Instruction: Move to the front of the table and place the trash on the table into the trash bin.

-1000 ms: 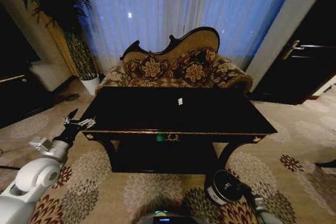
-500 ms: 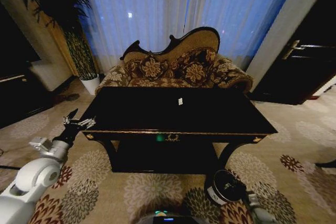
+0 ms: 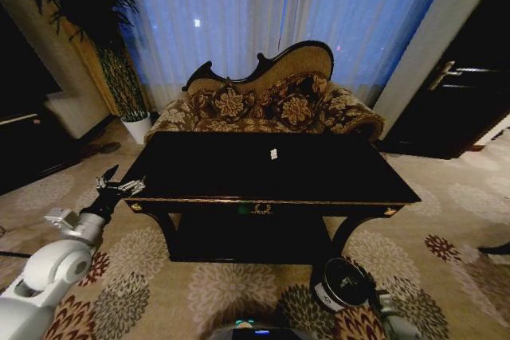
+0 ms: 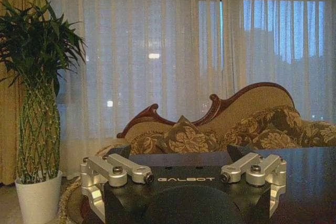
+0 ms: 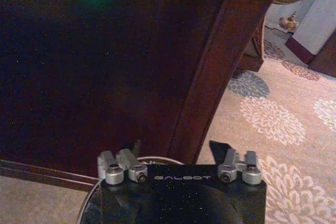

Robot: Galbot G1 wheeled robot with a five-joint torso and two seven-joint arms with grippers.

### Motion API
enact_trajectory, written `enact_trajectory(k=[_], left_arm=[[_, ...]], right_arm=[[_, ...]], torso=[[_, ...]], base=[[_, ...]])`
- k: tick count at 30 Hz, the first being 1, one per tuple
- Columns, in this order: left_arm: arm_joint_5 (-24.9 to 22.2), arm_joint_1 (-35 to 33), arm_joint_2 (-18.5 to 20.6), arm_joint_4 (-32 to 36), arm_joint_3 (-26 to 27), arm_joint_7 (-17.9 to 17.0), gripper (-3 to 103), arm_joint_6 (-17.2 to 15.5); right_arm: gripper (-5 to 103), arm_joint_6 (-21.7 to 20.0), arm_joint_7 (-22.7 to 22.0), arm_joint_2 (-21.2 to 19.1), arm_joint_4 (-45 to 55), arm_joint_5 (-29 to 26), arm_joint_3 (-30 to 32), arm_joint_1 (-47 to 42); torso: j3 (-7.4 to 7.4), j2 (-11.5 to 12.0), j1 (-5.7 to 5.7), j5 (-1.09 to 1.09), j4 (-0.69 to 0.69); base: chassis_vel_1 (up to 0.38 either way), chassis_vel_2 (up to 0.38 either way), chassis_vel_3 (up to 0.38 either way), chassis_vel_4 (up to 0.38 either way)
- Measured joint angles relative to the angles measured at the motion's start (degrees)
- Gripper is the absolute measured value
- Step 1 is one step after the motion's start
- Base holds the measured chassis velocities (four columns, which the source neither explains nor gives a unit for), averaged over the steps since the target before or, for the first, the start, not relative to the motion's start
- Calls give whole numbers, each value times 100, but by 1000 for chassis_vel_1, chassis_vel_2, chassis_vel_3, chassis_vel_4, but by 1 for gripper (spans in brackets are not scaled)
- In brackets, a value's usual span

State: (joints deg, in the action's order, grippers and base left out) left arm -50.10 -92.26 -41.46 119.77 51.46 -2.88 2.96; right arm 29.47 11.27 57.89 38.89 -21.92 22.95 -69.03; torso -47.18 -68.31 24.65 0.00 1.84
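Since the only trash we see on the large glossy black wooden surface [image 3: 319, 177] is a tiny white paper bit [image 3: 273, 154] near its middle, we judge it feather-light, limp, best pinched at an edge; our left gripper [image 3: 119, 186] fingers are open, our right gripper [image 5: 181, 150] likewise, above the small black cylindrical trash bin [image 3: 341, 283]

Table [image 3: 319, 177] top open around one paper bit [image 3: 273, 154], sofa [image 3: 263, 105] close behind, trash bin [image 3: 341, 283] by front leg
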Motion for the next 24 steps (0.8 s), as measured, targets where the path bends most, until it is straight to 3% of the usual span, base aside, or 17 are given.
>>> enact_trajectory(k=[6, 17, 21, 24], left_arm=[[0, 0, 0, 0, 0, 0, 100, 0], [0, 0, 0, 0, 0, 0, 100, 0], [0, 0, 0, 0, 0, 0, 100, 0], [0, 0, 0, 0, 0, 0, 100, 0]], right_arm=[[96, 171, 188, -105, 501, -121, 314, -608], [100, 987, 857, 142, 1496, -222, 1736, -1868], [100, 1306, 1269, 481, 1926, -400, 2484, -2452], [100, 1357, 1336, 637, 2223, -479, 2647, -2752]], torso=[[0, 0, 0, -1, 2], [1, 0, 0, -1, 1], [1, 0, -1, 1, 1], [1, -1, -1, 1, 3]], base=[[0, 0, 0, 0], [0, 0, 0, 0], [0, 0, 0, 0], [0, 0, 0, 0]])
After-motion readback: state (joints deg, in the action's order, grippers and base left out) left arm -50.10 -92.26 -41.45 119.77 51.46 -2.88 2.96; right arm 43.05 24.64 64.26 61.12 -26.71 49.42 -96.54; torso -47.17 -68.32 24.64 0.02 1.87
